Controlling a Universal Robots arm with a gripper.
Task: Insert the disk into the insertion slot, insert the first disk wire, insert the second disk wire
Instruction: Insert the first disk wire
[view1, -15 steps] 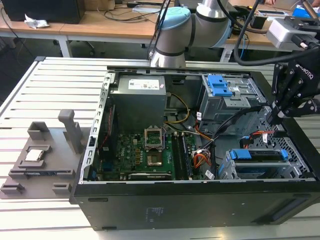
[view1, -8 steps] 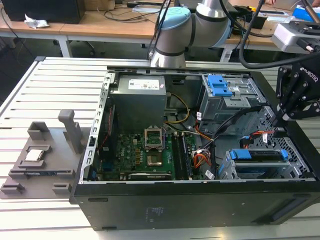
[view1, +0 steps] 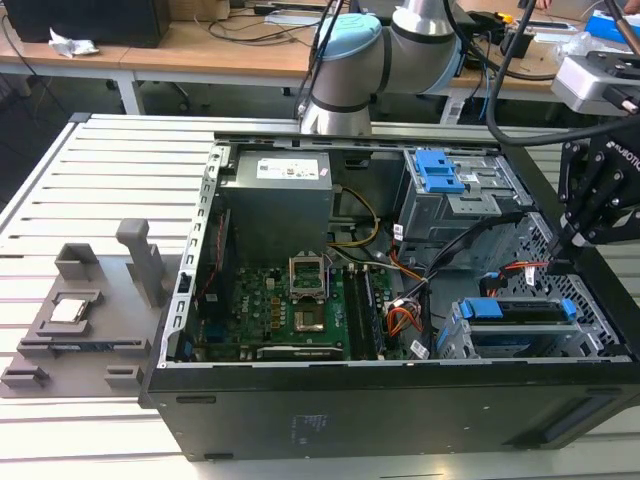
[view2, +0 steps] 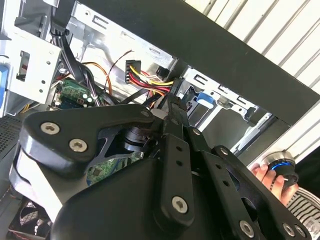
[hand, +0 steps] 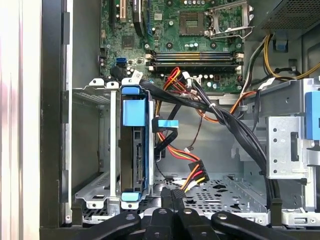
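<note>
Claw (hand: 172, 193) tight on black plug of red-yellow disk wire (hand: 182, 154), beside blue-framed disk (hand: 136, 150) in perforated silver slot (hand: 95, 192).

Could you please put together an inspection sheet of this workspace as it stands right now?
Surface: slatted metal table bearing an open computer case.
Job's things: the disk, in its blue carrier, sits in the insertion slot.
Clutter: grey fixture on the table, to the exterior view's left of the case.
Grippers: the gripper is inside the case, beside the disk and close to the red-yellow-black wire connector.
Cables: loose bundles run over the motherboard.
Surroundings: wooden benches behind; a person's hand outside the case.
</note>
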